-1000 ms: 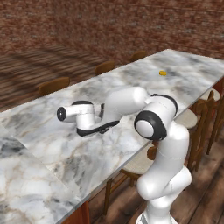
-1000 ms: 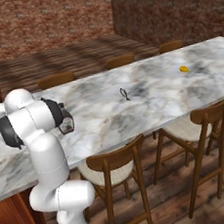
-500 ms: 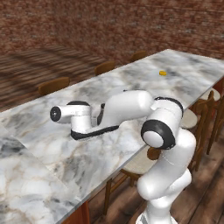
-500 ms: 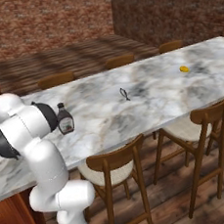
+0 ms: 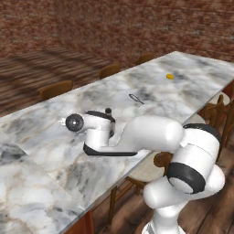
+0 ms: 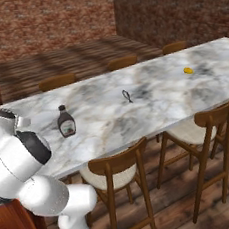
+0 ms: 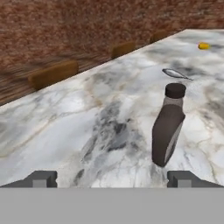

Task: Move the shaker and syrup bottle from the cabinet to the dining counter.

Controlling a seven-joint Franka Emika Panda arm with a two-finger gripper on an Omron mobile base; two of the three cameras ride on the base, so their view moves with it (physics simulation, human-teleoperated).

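The arm reaches out level over the marble bench (image 5: 41, 137) from the lower right of the left base view, its forearm lying low across the slab and the wrist turned so the hand looks along the bench top. The claw (image 7: 112, 177) is spread wide, its two dark tips far apart at the bottom of the hand view with nothing between them. The syrup bottle (image 6: 66, 121) stands upright on the bench, free of the claw and just ahead of its right tip; in the left base view little more than its cap seems to peep over the wrist, though that is hard to make out. Farther along the slab lie a small dark utensil (image 6: 127, 95) and, well beyond it, a small yellow item (image 6: 188, 70). The bottle sits in the middle of the bench's width, away from both long edges, with bare marble around it. Wooden chairs (image 6: 115, 172) line the near edge, and more chair backs show along the far one.
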